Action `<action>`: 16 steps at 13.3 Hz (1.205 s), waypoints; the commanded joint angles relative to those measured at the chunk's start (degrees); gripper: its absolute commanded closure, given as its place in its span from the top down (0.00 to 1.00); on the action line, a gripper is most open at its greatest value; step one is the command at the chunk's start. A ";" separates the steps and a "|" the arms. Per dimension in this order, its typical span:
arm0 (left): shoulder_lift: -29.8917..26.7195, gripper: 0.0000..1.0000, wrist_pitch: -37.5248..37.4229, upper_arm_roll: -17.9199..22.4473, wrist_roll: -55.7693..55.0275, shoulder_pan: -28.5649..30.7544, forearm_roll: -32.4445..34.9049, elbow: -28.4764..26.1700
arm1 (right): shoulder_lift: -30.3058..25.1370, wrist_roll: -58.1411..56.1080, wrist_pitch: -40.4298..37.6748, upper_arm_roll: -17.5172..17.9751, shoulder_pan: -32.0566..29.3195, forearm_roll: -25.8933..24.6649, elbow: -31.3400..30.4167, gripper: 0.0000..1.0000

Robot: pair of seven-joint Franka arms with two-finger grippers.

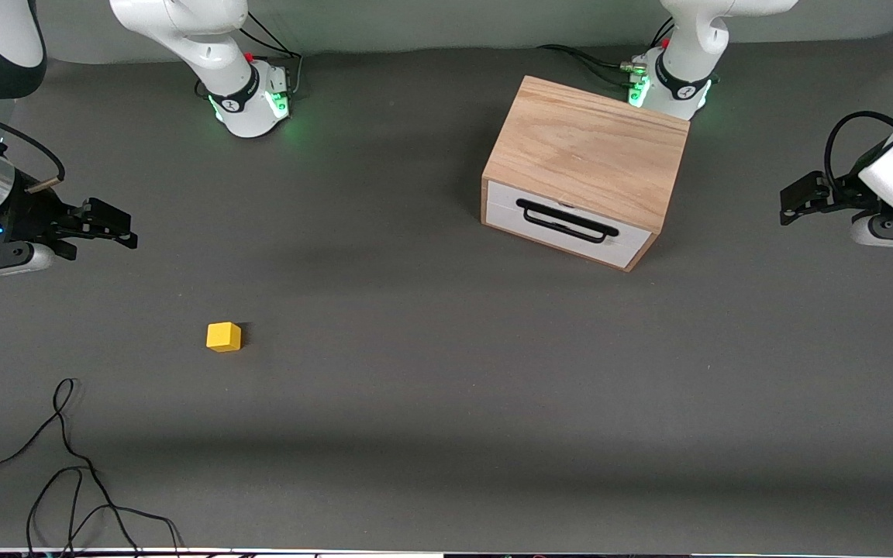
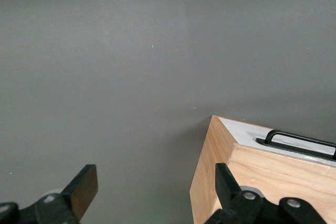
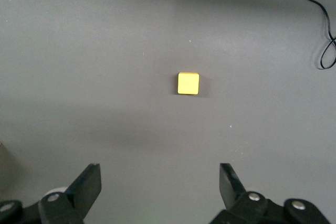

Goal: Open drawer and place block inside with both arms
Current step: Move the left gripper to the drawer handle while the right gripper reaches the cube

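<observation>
The white-fronted drawer (image 1: pixel 567 225) with a black bar handle (image 1: pixel 567 222) is fully closed inside the light wooden box (image 1: pixel 590 151). This box stands on the dark grey table (image 1: pixel 431 372), toward the left arm's end, close to the base of the left arm (image 1: pixel 675 77). The drawer front faces the front camera, a little turned.

The small bright yellow cube block (image 1: pixel 223 336) lies on the table toward the right arm's end. It is nearer to the front camera than the wooden box and well apart from it. Nothing touches the block.

The left gripper (image 1: pixel 795 203) hangs over the table at the left arm's end, beside the wooden box and apart from it. Its jaws are released and hold nothing; the left wrist view shows its two fingers (image 2: pixel 84 188) spread, with a corner of the box between them.

The right gripper (image 1: pixel 117 229) hangs over the table at the right arm's end. Its jaws are released too and empty; in the right wrist view the block (image 3: pixel 188 83) lies on the table in line with the gap between the spread fingers (image 3: pixel 89 184).

A thin black cable (image 1: pixel 67 480) lies in loops on the table near the front camera, at the right arm's end.
</observation>
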 commanded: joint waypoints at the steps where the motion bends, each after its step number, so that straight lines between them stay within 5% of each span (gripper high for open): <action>1: 0.21 1.00 -1.06 0.12 1.13 -0.09 0.06 0.75 | 0.30 1.11 -0.44 0.30 -0.28 -0.84 0.82 1.00; 10: 0.38 1.00 -0.96 -2.42 -8.33 -2.63 0.06 0.57 | 0.48 0.76 -0.45 0.38 -0.28 -0.84 1.08 1.00; 16: 1.17 1.00 -1.32 -15.50 -47.99 -3.69 0.15 0.83 | 2.13 -0.38 -2.20 -1.89 -0.46 -0.84 0.73 1.00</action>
